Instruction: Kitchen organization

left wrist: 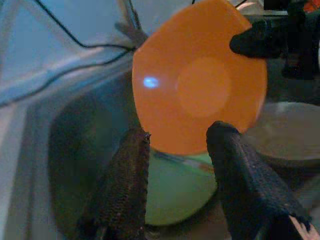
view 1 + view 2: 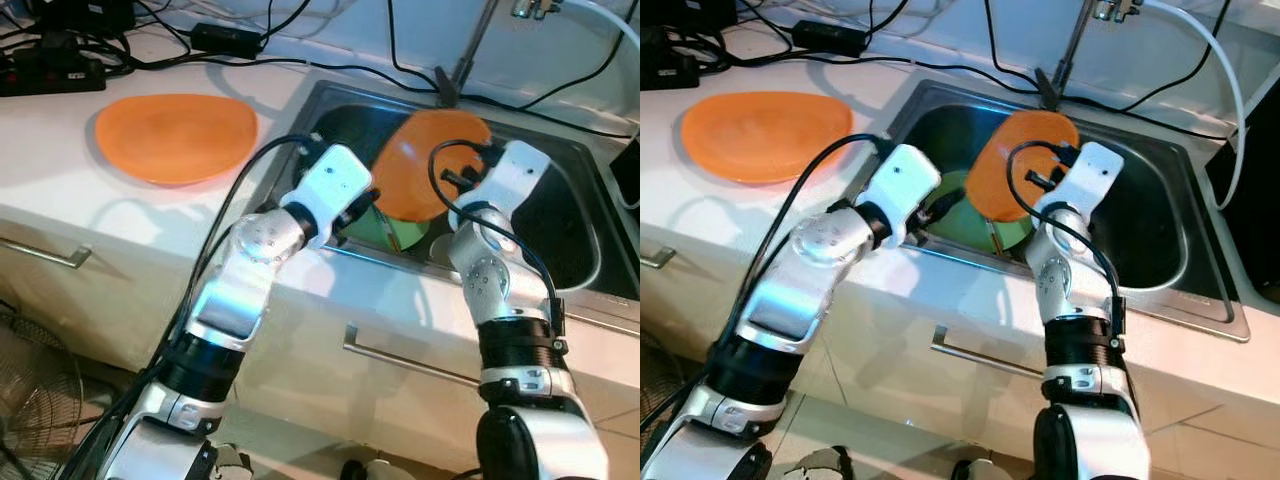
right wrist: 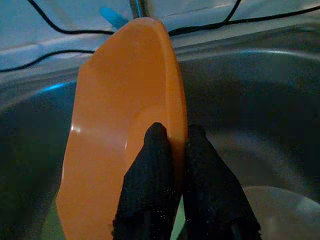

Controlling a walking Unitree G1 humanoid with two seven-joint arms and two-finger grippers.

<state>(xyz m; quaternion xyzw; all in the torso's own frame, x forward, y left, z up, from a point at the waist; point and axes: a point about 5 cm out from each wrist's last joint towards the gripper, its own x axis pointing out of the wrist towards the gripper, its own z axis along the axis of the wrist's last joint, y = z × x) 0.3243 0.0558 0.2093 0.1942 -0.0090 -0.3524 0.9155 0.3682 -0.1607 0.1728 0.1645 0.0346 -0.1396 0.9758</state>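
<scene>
An orange plate is held up on edge over the steel sink. My right gripper is shut on its rim, one finger on each face. My left gripper is open over the sink, its two fingers spread just in front of the plate's lower edge without touching it. A green plate lies on the sink floor under my left gripper. A second orange plate rests flat on the white counter to the left of the sink.
A pale bowl sits in the sink bottom on the right. The faucet rises behind the sink. Black cables and a power strip run along the counter's back. Drawer handles line the cabinet front below.
</scene>
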